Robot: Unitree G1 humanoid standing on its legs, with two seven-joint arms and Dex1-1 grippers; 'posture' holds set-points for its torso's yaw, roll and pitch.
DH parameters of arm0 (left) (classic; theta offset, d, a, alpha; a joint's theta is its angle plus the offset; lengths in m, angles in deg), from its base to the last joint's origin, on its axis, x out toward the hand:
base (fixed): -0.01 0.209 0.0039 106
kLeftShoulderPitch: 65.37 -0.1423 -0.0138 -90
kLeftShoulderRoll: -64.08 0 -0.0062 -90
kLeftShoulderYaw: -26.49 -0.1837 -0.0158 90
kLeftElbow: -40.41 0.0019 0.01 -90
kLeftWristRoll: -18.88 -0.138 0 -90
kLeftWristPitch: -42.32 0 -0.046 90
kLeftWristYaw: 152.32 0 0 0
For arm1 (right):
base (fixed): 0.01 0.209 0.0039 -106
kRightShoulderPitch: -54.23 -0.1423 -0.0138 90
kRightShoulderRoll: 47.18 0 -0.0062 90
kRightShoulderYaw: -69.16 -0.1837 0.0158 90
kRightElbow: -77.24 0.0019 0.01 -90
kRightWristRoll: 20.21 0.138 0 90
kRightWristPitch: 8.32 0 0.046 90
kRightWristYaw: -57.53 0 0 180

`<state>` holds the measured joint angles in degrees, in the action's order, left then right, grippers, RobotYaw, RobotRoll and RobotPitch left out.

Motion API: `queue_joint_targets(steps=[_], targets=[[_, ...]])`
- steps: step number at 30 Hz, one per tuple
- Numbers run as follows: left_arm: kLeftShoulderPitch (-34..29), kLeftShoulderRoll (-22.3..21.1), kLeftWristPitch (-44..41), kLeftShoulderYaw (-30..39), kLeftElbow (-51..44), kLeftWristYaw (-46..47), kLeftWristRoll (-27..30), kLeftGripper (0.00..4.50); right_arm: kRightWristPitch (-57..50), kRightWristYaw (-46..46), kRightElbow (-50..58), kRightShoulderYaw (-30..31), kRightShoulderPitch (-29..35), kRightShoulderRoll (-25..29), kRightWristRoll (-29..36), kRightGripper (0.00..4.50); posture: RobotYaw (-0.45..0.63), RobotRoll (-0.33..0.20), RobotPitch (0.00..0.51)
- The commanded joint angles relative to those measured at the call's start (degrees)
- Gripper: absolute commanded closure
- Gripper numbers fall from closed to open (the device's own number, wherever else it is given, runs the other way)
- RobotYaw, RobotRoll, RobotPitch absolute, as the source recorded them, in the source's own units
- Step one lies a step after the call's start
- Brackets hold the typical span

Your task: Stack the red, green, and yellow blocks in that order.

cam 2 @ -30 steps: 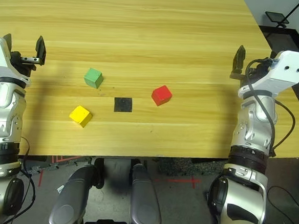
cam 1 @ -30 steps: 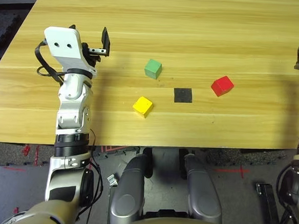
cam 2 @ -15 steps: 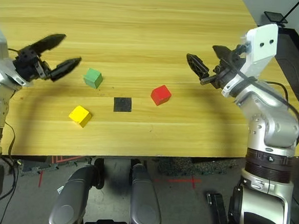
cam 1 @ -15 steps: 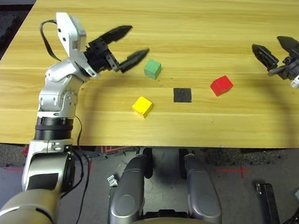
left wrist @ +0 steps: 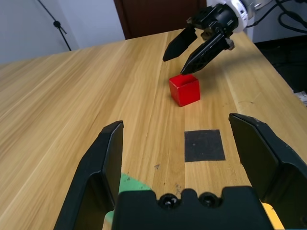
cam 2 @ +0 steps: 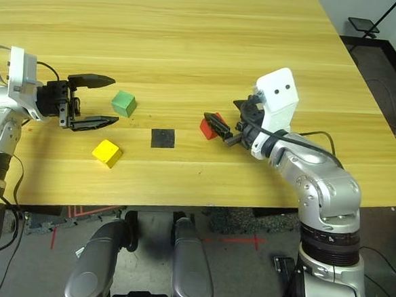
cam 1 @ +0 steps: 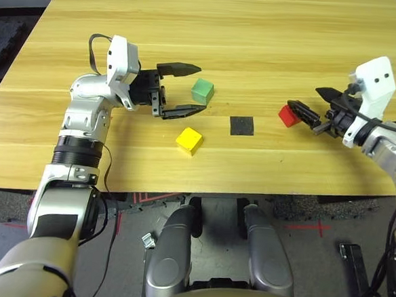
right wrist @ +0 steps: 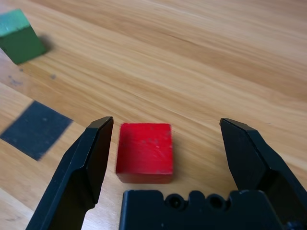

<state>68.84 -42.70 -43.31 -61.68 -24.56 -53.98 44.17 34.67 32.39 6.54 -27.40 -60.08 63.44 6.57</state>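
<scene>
Black square patch (cam 1: 242, 126) lies flat on wooden table (cam 1: 260, 30), serves as landmark. Red block (right wrist: 145, 151) right of patch, near it, just below and ahead of spread fingers of right gripper (cam 1: 311, 109); no contact visible. Green block (cam 1: 202, 90) left of patch and farther back. Yellow block (cam 1: 189, 140) left of patch, nearer robot. Left gripper (cam 1: 190, 89) wide apart, empty, just beside green block, pointing toward patch.

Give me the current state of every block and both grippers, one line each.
Red block: on the table, just below and ahead of the open right fingers, not gripped.
Green block: on the table, loose.
Yellow block: on the table, loose.
Left gripper: open, beside the green block.
Right gripper: open, above and close to the red block.
</scene>
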Motion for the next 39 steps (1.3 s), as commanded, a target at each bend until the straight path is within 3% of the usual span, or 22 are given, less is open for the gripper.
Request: queue_joint_targets(steps=[1, 11, 29, 33, 37, 39], targets=[[-0.87, -0.03, -2.19, -0.29, -2.42, -0.59, 0.49, 0.02, 2.31, -1.73, -1.89, 1.20, 1.55, 0.46, -2.10, 0.00, 0.10, -0.012, 0.289], [-3.36, 0.88, -4.56, -0.02, -6.72, 1.40, 0.53, 0.02, 5.77, -3.73, -3.29, 5.26, 4.39, -1.96, -5.33, 0.00, 0.13, -0.008, 0.296], [-4.82, 1.85, -6.91, -0.23, -9.83, 3.49, 0.44, 0.02, 8.23, -5.59, -6.32, 6.40, 3.53, -3.68, -7.44, 0.00, 0.15, 0.008, 0.298], [-5.32, 2.14, -7.21, -0.45, -10.62, 3.94, 0.52, 0.00, 7.85, -5.73, -6.52, 6.56, 3.08, -4.37, -7.57, 0.91, 0.16, 0.008, 0.301], [-5.23, 1.83, -7.44, -0.27, -10.53, 3.75, 0.53, 0.00, 7.05, -5.87, -5.68, 6.56, 3.35, -4.70, -7.67, 2.35, 0.16, 0.009, 0.300], [-4.69, 1.75, -7.42, -0.15, -9.95, 3.78, 0.37, 0.00, 6.94, -5.81, -5.55, 6.44, 3.26, -4.71, -7.79, 2.45, 0.16, 0.009, 0.299]])
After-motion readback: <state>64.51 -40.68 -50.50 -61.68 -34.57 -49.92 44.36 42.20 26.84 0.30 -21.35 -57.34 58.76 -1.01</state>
